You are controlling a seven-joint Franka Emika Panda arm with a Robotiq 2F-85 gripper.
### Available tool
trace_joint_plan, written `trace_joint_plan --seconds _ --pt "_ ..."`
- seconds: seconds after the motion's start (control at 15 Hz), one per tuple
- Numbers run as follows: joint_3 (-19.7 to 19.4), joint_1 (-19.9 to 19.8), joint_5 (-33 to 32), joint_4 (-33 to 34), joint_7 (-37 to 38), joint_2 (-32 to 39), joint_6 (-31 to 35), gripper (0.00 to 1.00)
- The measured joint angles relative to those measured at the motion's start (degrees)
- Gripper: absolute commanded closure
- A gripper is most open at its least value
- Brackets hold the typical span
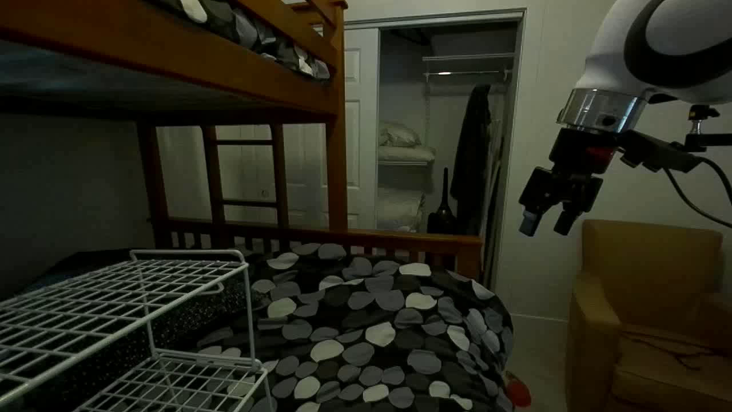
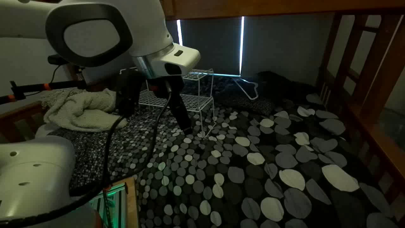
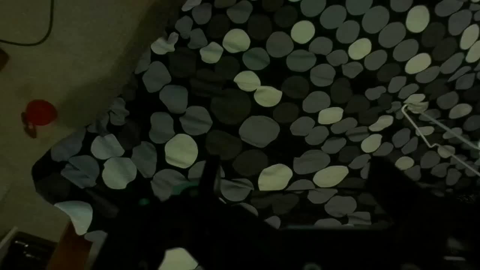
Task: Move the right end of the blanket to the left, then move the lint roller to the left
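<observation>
Dark blanket (image 1: pixel 372 320), grey-and-white pebble pattern, spread out, lightly creased, on the lower bunk (image 1: pixel 400 236)

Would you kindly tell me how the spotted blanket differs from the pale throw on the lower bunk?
The blanket is dark with grey and white spots; the throw is plain and pale. The blanket lies spread out, while the throw is bunched up. Both lie on the lower bunk.
</observation>
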Motion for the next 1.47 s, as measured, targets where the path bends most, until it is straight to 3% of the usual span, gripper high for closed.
trace_joint_plan --seconds 0.47,0.8,0.93,1.2,1.47 --pt "0.2 -0.5 -0.4 0.1 0.3 0.2 1.7 0.00" --pt "1.0 -7.0 -0.7 5.7 8.0 8.0 15.2 0.00" --pt "2.4 -9.6 -1.6 10.0 11.9 13.1 17.3 0.00" --pt "6.4 -14.6 -7.8 20.6 20.4 24.8 12.5 0.00" --pt "5.5 -16.0 -11.4 29.5 23.9 35.4 4.7 0.00"
